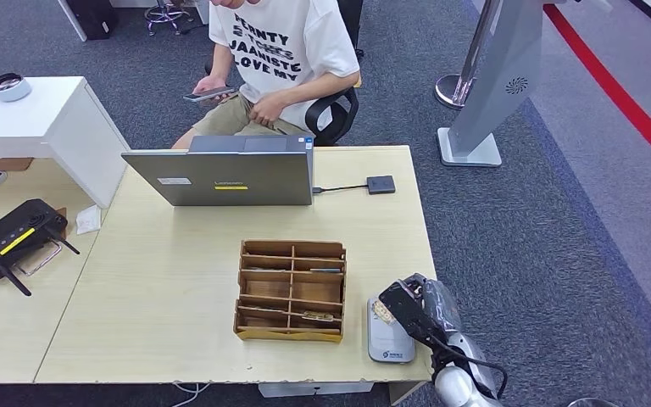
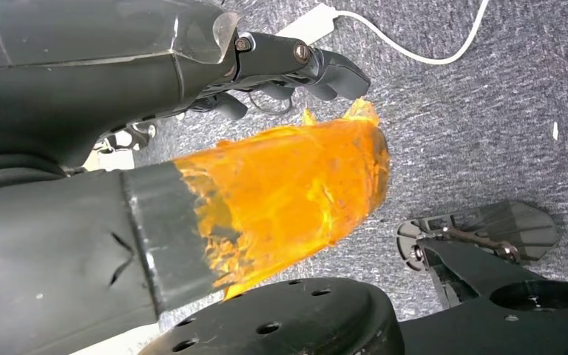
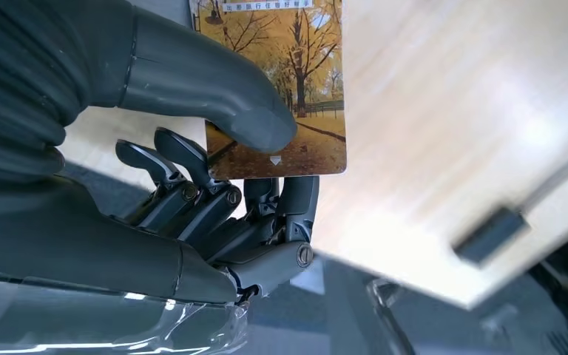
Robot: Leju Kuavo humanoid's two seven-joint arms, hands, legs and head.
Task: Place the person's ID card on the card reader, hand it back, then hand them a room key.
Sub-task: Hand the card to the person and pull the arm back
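- The right hand (image 1: 407, 307) sits at the near right corner of the light wooden table (image 1: 178, 280), directly over the grey card reader (image 1: 388, 341) that lies flat there.
- In the right wrist view, that hand (image 3: 214, 185) pinches a card (image 3: 296, 81) printed with autumn trees in yellow and orange.
- The thick grey thumb (image 3: 229, 96) presses across the card's printed face, while the darker fingers (image 3: 296, 200) curl up behind its lower edge; the card is clamped between the two.
- Most of the card stands clear beyond the thumb tip, its face open to the wrist camera, with a small white arrow mark just below the thumb.
- From the head view the card (image 1: 381, 311) appears as a small pale patch at the fingertips, over the reader's upper part; whether it touches the reader cannot be told.
- The left hand (image 2: 296, 66) hangs above grey carpet; its dark fingers are held open with nothing between them, and its thumb (image 2: 281, 192) is wrapped in orange tape.
- A wooden compartment tray (image 1: 291, 290) stands just left of the reader, with a few cards lying in its slots.
- An open grey laptop (image 1: 220, 174) stands at the far side of the table, with a cable leading to a small dark adapter (image 1: 381, 184).
- A person (image 1: 280, 59) in a white printed T-shirt sits behind the table, holding a phone (image 1: 208, 94).
- A black controller (image 1: 13, 237) lies on the adjoining table to the left.
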